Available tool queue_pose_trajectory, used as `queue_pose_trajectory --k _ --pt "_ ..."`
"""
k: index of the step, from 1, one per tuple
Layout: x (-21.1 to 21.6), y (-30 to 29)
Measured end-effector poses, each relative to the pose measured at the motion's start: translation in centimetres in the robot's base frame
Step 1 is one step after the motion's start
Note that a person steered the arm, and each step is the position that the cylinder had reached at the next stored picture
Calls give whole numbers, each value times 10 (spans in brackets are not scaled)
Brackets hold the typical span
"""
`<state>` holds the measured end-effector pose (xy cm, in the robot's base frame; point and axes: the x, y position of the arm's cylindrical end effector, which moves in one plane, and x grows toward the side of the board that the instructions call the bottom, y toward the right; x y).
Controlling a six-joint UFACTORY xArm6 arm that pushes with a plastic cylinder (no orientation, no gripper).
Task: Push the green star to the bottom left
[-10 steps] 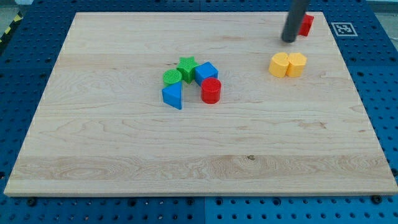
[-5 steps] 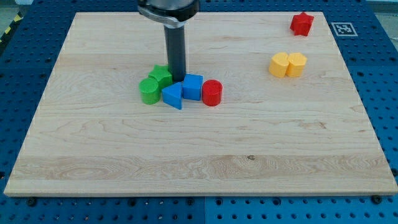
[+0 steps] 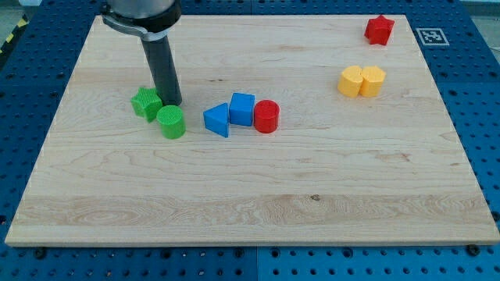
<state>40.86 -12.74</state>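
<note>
The green star (image 3: 146,102) lies left of the board's middle, in the upper half. My tip (image 3: 172,104) stands right against its right side, with the dark rod rising up and to the left. A green cylinder (image 3: 171,122) sits just below my tip, touching or nearly touching the star's lower right.
A blue triangle (image 3: 217,119), a blue cube (image 3: 242,108) and a red cylinder (image 3: 266,116) sit in a row right of my tip. Two yellow blocks (image 3: 362,80) lie at upper right. A red star (image 3: 379,30) is near the top right corner of the wooden board (image 3: 250,218).
My tip swept from the top right to the block cluster, then left, pushing the green star and green cylinder leftward away from the blue and red blocks.
</note>
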Motion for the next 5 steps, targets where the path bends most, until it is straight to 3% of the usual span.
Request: queue_pose_trajectory --k 3,5 --pt "-17 -97" --pt "-17 -94"
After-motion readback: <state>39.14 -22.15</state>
